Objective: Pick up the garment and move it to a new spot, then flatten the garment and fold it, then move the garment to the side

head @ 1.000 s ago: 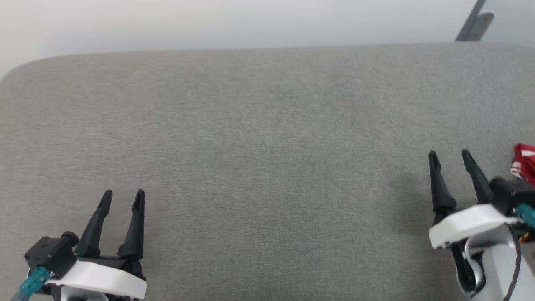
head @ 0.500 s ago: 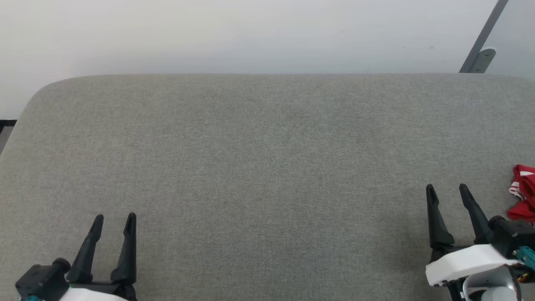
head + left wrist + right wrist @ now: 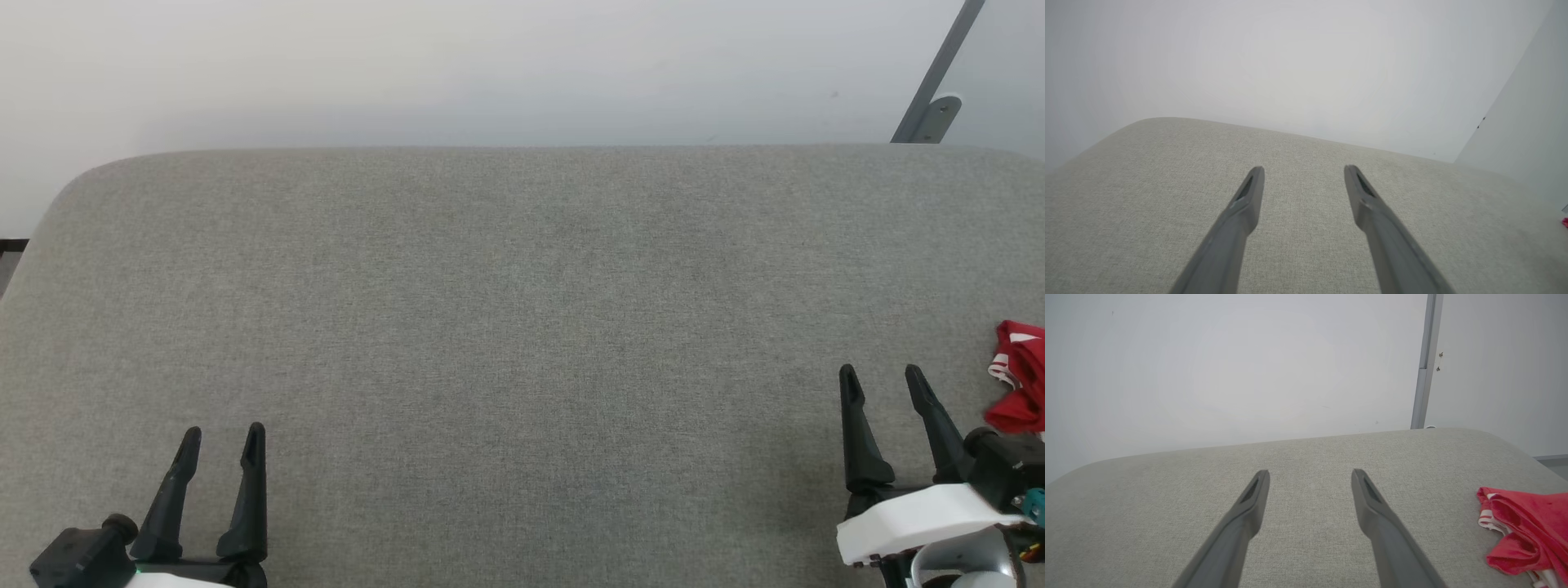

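Red cloth with a strip of red-and-white striped trim is what you can make out of the shirt (image 3: 1019,380). It lies bunched and rumpled on the grey fabric tabletop (image 3: 522,327), at the tabletop's right end, and the edge of the head view cuts it off. The right wrist view shows more of it (image 3: 1523,526): loose rolls and folds rather than a flat panel, with no print visible.

Nearest the shirt is your right claw (image 3: 880,372), just to its left and a little nearer you. Its fingers are spread wide with nothing between them and point past the shirt, not at it. Well to the shirt's left, across a long bare stretch of grey, the left claw (image 3: 224,431) is also spread wide and holding nothing. Behind the shirt the tabletop ends at a pale wall (image 3: 490,73), and a slim metal post (image 3: 939,73) rises behind it.

As to the step in hand, the scene reads two ways. A shirt heaped at the end could be waiting to be lifted to a working spot, or it could be a shirt already set aside. From the part you can see, I judge it looks more like a loose heap than a tidy fold, but too much of it is out of frame to be sure. Either way, you need the whole shirt in view before you commit a claw, since only its near fringe shows from the head.
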{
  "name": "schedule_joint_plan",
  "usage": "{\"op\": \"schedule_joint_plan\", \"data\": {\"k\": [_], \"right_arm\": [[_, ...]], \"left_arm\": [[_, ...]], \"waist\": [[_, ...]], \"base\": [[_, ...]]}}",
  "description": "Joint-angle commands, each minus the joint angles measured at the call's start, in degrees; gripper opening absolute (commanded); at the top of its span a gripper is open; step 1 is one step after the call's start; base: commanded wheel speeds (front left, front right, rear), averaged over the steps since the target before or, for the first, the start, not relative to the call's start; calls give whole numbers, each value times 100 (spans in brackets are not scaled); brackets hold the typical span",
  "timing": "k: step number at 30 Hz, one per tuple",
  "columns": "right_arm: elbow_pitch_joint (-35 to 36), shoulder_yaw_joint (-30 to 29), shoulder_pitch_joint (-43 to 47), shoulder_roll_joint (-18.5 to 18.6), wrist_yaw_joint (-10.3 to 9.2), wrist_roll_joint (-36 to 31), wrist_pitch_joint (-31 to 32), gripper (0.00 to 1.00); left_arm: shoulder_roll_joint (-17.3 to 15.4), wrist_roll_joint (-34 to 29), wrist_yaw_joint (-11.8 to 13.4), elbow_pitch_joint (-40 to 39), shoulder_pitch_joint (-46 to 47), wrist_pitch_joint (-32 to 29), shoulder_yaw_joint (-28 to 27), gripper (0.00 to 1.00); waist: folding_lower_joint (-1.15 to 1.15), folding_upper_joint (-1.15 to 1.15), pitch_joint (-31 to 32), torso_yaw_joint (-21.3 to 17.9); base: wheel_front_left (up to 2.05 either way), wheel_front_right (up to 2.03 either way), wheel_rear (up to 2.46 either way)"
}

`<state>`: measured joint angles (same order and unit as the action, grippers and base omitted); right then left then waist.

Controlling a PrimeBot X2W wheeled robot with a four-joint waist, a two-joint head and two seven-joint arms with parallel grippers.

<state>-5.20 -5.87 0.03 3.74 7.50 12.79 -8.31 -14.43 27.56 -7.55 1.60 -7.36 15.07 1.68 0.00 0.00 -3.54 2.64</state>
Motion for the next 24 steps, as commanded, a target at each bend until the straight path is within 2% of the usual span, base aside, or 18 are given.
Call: {"op": "schedule_joint_plan", "data": {"k": [1, 10, 11, 15, 24], "right_arm": [[29, 0, 30, -20, -2, 6, 18, 100], [80, 34, 40, -48, -2, 50, 71, 100], [67, 27, 0, -28, 0, 36, 65, 0], [-131, 16, 49, -37, 0, 131, 100, 0], [-222, -2, -42, -43, 0, 1098, 279, 0]], "left_arm": [[10, -29, 15, 0, -62, 11, -24, 100], [47, -16, 15, -12, -18, 11, -45, 100], [38, 11, 0, -3, 1, -1, -22, 0], [155, 103, 0, 177, 7, -39, 22, 0], [237, 937, 7, 302, 175, -263, -37, 0]], "waist": [[0, 0, 0, -2], [0, 0, -30, -20], [0, 0, -30, -21], [0, 0, -27, -25], [0, 0, -1, -42]], "base": [[0, 0, 0], [0, 0, 0], [0, 0, 0], [0, 0, 0], [0, 0, 0]]}}
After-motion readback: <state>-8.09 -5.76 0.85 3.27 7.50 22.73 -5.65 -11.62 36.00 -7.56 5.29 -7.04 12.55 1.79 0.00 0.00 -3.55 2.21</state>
